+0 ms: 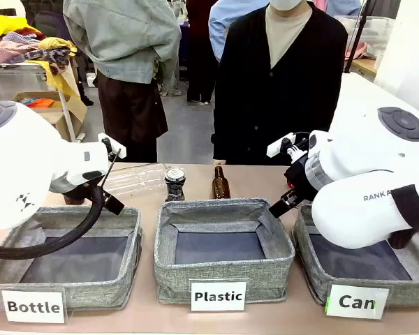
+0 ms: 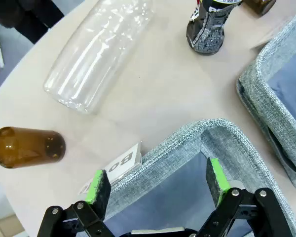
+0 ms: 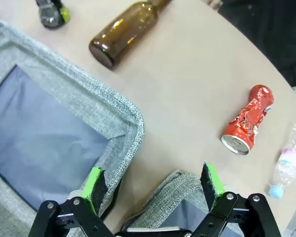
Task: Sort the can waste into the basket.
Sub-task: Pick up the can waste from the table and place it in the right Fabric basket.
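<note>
Just beyond the Can basket (image 1: 311,279), a crushed red can (image 3: 246,121) lies near a small plastic bottle (image 3: 286,165); the right claw (image 3: 153,183), apart and empty, could snag the bottle instead.

Shiny red can (image 3: 246,120), grey woven basket (image 1: 314,276)

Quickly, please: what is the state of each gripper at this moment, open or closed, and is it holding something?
Left gripper: open, holding nothing.
Right gripper: open, holding nothing.
</note>
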Controlling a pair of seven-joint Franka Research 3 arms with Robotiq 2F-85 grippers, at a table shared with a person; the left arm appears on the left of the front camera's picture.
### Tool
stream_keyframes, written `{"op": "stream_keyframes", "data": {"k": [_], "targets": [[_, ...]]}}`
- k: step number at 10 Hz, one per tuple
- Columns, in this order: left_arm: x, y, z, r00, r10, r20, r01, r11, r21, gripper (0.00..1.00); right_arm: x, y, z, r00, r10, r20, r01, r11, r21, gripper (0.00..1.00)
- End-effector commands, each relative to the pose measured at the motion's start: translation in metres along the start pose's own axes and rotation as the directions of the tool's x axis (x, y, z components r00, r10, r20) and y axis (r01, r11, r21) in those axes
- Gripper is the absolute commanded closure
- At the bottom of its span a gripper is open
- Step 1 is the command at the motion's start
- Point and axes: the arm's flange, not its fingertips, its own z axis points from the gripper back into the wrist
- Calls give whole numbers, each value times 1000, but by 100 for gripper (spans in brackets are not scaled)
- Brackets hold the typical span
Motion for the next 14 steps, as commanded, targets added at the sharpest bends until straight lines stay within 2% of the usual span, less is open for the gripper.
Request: {"op": "stream_keyframes", "data": {"k": [1, 14], "targets": [[0, 0, 0, 1000, 0, 0, 0, 1000, 0, 0, 0, 0, 0, 1000, 0, 0, 0, 1000, 0, 0], [0, 0, 0, 1000, 0, 0, 0, 1000, 0, 0, 0, 0, 0, 1000, 0, 0, 0, 1000, 0, 0]]}}
